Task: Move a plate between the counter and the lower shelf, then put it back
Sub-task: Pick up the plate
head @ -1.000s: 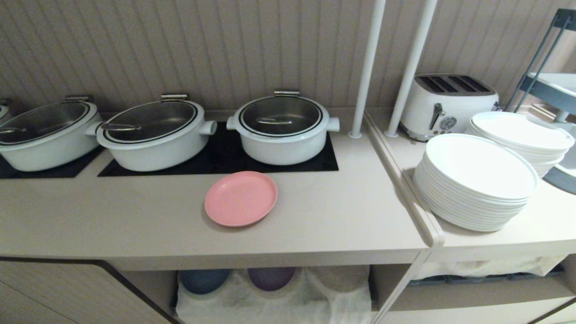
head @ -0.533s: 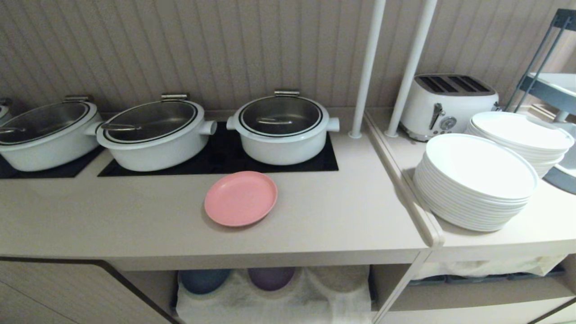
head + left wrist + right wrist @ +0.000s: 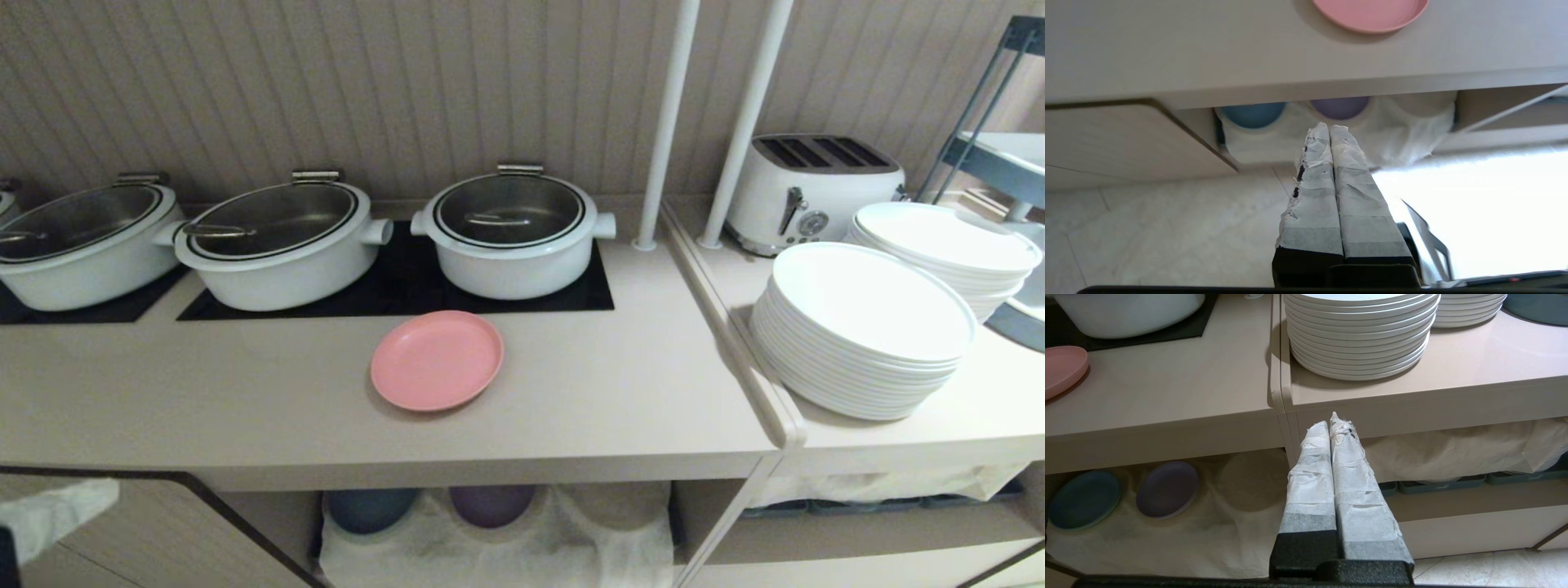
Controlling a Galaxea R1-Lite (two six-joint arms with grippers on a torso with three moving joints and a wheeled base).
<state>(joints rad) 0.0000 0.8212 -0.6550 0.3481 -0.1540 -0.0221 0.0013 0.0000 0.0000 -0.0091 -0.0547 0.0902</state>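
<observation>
On our counter [image 3: 245, 408], at about 6 o'clock from the rightmost pot [image 3: 513, 237], the plate [image 3: 437, 359] lies flat and untouched, just off the black panel [image 3: 392, 286] and well back from the front edge. Our left gripper [image 3: 1329, 127] is clenched on nothing, low at the 8 o'clock corner of the head view, in front of the cabinet and below counter level; our right gripper [image 3: 1331, 422] is likewise clenched and empty, below the counter edge near the divider between the two cubbies. We judge the main risk to be the low rim: a closed or shallow pinch could slide the plate toward the pot or skate it off the front edge. Reaching up from below, we could also clip the counter's overhang. Open room lies at 3 and 9 o'clock of the plate, bare counter both ways. On the lower shelf [image 3: 702, 523] the draped cloth [image 3: 490, 555] could snag or drag, and the blue plate [image 3: 371, 508] and purple plate [image 3: 492, 502] crowd the space.
</observation>
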